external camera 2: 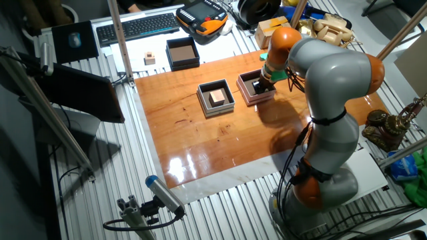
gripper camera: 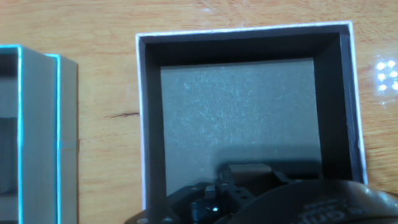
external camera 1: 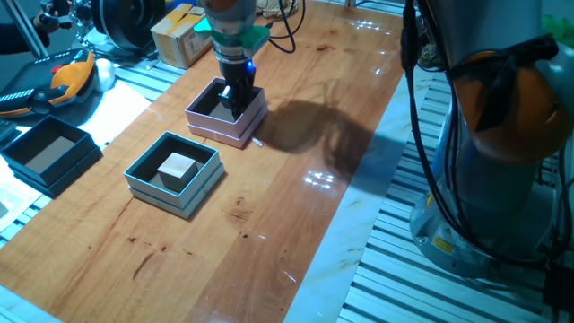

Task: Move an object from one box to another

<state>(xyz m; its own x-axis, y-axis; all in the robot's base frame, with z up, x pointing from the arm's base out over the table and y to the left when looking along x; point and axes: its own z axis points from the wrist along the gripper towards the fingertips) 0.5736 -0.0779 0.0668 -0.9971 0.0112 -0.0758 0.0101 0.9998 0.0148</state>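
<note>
The teal-blue box (external camera 1: 143,179) stands on the wooden table with a pale wooden block (external camera 1: 177,168) inside it. It also shows in the other fixed view (external camera 2: 204,103) and at the left edge of the hand view (gripper camera: 37,124). The pink-lilac box (external camera 1: 235,133) stands just behind it, and in the other fixed view (external camera 2: 252,100). My gripper (external camera 1: 239,106) reaches down inside the pink-lilac box, near its far right side. In the hand view the fingertips (gripper camera: 249,169) are over the box's grey floor (gripper camera: 236,106). The fingers are closed on a small object.
A black square box (external camera 1: 49,152) sits off the table at the left. A cardboard carton (external camera 1: 184,36), an orange pendant (external camera 1: 67,81) and cables lie behind the table. A small wooden block (external camera 2: 149,59) lies beside the black box (external camera 2: 182,53). The robot's base (external camera 1: 502,135) stands at the right.
</note>
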